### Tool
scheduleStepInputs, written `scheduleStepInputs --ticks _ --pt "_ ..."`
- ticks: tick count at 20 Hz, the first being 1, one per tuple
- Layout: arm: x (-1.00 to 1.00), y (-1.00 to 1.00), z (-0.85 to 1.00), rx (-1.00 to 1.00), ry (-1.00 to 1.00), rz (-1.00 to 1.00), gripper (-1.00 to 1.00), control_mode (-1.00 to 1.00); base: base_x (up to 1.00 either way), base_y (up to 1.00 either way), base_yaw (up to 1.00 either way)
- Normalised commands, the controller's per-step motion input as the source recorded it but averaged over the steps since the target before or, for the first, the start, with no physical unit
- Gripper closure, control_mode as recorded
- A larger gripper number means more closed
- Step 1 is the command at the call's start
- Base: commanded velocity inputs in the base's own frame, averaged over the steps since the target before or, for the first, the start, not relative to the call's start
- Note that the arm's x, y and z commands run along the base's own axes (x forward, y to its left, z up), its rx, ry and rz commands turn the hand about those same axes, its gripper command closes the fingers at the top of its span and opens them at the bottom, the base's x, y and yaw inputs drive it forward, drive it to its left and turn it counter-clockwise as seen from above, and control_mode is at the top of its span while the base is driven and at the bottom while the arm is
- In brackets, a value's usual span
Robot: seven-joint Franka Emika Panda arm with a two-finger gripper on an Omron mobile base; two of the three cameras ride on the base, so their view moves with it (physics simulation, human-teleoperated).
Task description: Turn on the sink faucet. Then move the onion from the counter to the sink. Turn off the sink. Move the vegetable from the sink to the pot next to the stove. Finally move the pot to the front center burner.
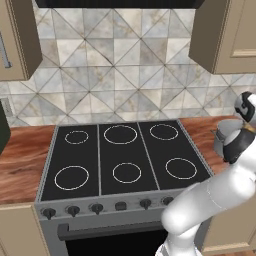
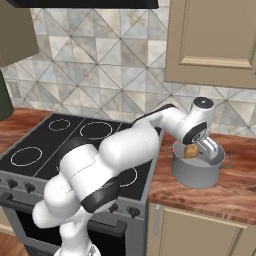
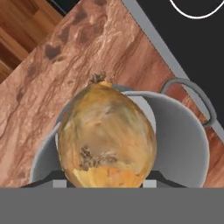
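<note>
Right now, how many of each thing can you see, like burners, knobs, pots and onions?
Burners: 6
Knobs: 5 that I can make out in the left base view; some are partly hidden by the arm
Pots: 1
Onions: 1, held by the end effector above the pot
Total: 13

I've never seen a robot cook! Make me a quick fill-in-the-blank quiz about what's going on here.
1. The gripper holds an ____.
2. The onion hangs above a grey ____.
3. The pot stands on the wooden counter, to the ____ of the stove.

Missing words: onion; pot; right
</note>
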Motion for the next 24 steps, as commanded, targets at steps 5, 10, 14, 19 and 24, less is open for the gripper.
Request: scheduleStepInputs --ticks 5,10,14,19,24 --pt "0.19 -0.25 -0.18 0.0 0.0 -0.02 1.0 -1.0 0.0 0.0 0.0" --pt "0.13 -0.24 -0.16 0.0 0.0 -0.01 1.0 -1.0 0.0 0.0 0.0" --pt "0.03 -0.04 -0.29 0.0 0.01 0.0 1.0 -1.0 0.0 0.0 0.0" --pt "0.0 0.0 -0.29 0.0 0.0 0.0 1.0 -1.0 0.0 0.0 0.0" --pt "0.0 0.0 -0.26 0.0 0.0 0.0 1.0 -1.0 0.0 0.0 0.0"
